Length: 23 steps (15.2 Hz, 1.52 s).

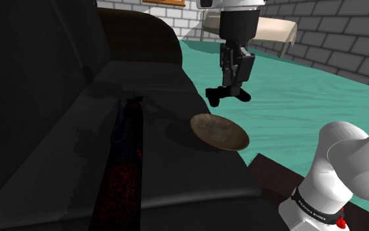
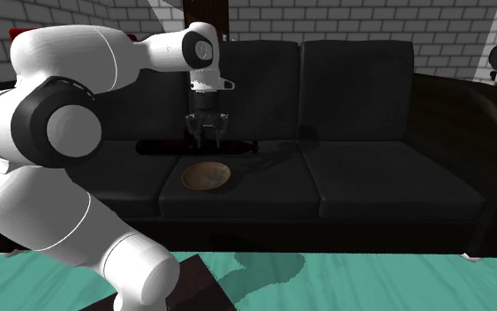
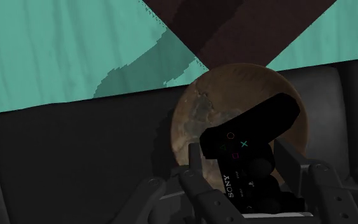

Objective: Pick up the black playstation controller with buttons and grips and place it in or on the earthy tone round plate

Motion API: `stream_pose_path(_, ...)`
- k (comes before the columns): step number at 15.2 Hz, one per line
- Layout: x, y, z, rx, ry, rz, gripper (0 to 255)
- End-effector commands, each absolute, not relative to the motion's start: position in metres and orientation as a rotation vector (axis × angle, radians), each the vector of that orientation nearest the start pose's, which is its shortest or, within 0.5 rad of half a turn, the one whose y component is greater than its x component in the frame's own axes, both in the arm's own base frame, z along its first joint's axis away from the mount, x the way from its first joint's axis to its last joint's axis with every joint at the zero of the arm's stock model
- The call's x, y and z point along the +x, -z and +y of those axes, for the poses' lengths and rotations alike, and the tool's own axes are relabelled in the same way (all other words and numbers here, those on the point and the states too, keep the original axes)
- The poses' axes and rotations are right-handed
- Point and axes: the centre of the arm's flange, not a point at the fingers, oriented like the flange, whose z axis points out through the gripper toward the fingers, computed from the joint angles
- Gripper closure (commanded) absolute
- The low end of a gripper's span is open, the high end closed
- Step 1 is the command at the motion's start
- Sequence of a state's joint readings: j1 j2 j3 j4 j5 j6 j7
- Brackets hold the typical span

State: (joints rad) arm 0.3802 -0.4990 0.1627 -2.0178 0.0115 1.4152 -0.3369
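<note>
Black cushions make up the biggest thing in the room, a three-seat sofa (image 2: 370, 177), and the brown round plate (image 2: 207, 176) lies flat on its middle seat, close to the front edge. Teal floor (image 1: 294, 98) spreads out in front of the plate and round the end of the sofa, with a grey brick wall (image 2: 370, 22) behind it all. From where I stand the white arm (image 2: 52, 124) bulks large on the near side of the plate, rising from its dark brown stand (image 2: 198, 283) on the floor and arching over so the hand points straight down above the plate.

Behind the plate, along the back of the same seat, lies a long black thing flecked with red (image 1: 125, 157); I cannot tell what it is. It sits apart from the plate.

The plate (image 1: 219, 131) itself is mottled earthy brown with a shallow rim and has nothing lying in it.

Over the plate hangs the black gripper (image 1: 234, 84), its two fingers closed around the black controller (image 1: 227, 94) and clasping it from either side. The controller (image 3: 247, 137) is held in the air above the plate (image 3: 196, 108), clear of it, one grip sticking out past the fingers, its small coloured button marks and white lettering facing the hand.
</note>
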Motion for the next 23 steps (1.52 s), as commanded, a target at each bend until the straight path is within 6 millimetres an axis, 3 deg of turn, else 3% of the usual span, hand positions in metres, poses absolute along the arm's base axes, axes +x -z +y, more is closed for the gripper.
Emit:
stream_pose_path(1,0.310,-0.627,0.210,-2.923,-0.166,-1.334,255)
stream_pose_path(15,0.310,-0.552,0.210,-2.923,-0.166,-1.334,255)
stream_pose_path(23,0.310,-0.552,0.210,-2.923,-0.166,-1.334,255)
